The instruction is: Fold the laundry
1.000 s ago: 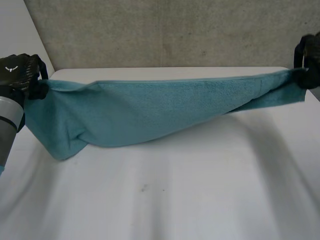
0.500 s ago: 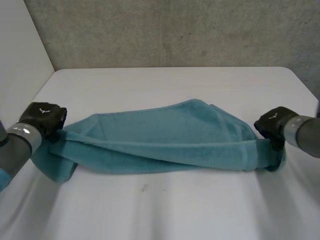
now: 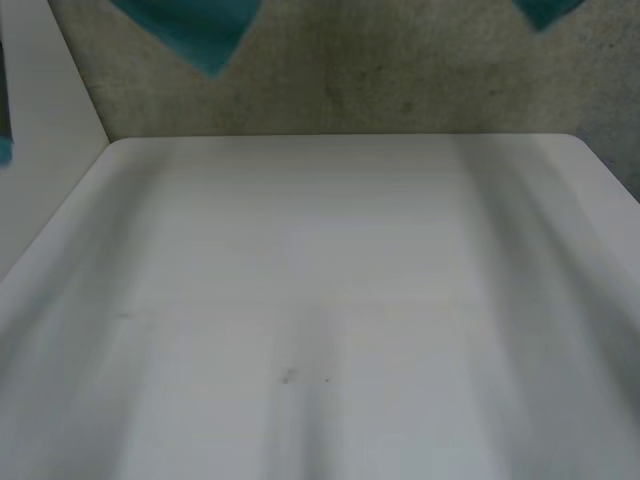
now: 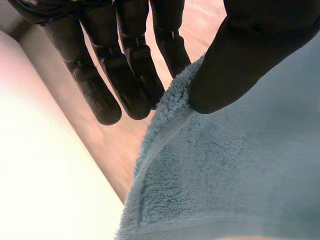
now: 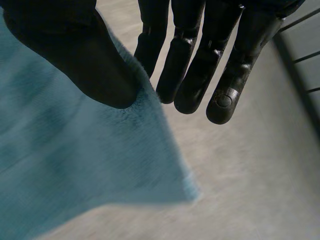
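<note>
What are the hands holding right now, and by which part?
Both pinch the teal towel: left hand at its edge, right hand at an edge near a corner.

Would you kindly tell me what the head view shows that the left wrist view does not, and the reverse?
Head view: the white table from above, with two tips of the towel hanging high in front of the wall. Left wrist view: the left hand pinching the towel's edge between thumb and fingers, seen close up. Shared: the teal towel, lifted off the table.
</note>
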You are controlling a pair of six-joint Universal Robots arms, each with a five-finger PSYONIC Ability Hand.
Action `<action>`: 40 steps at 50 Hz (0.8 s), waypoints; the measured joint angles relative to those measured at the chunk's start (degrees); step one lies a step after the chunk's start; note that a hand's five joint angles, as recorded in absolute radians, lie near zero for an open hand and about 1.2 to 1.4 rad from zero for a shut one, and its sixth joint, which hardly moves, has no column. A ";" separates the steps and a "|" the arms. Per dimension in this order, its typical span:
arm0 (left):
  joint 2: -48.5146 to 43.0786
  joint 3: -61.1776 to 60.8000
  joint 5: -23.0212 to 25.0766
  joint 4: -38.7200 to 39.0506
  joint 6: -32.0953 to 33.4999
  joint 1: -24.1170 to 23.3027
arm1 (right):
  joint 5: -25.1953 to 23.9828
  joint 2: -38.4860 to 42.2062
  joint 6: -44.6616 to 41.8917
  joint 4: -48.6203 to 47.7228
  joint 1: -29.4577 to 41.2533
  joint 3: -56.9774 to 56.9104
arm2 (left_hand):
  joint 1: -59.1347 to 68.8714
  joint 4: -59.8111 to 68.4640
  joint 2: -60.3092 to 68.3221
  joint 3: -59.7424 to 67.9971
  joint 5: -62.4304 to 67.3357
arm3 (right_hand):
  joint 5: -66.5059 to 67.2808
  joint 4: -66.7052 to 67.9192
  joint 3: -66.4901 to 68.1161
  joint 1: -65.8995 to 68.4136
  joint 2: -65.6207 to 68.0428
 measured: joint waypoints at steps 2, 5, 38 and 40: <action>0.67 -5.06 0.83 -0.23 -0.39 0.19 | -1.52 -1.81 0.33 0.07 -0.06 7.23 | 0.00 0.01 0.00 0.00 0.00 | 0.03 0.00 0.07 0.00 0.00; 1.18 -11.42 2.39 -0.65 -0.61 0.41 | -3.19 -3.14 0.69 0.49 -0.19 14.87 | 0.00 0.03 0.00 0.00 0.00 | 0.03 0.01 0.17 0.00 0.00; -5.52 -41.10 7.08 -1.57 0.17 3.29 | -7.50 1.08 5.29 4.06 -4.59 48.18 | -23.86 -28.76 -28.92 -28.27 -26.72 | 0.03 0.01 0.17 0.00 0.01; -4.30 -42.51 7.50 -2.26 0.11 4.39 | -9.54 -0.97 6.04 4.19 -7.36 49.28 | -27.97 -33.74 -33.89 -33.40 -31.96 | 0.03 0.01 0.17 0.00 0.00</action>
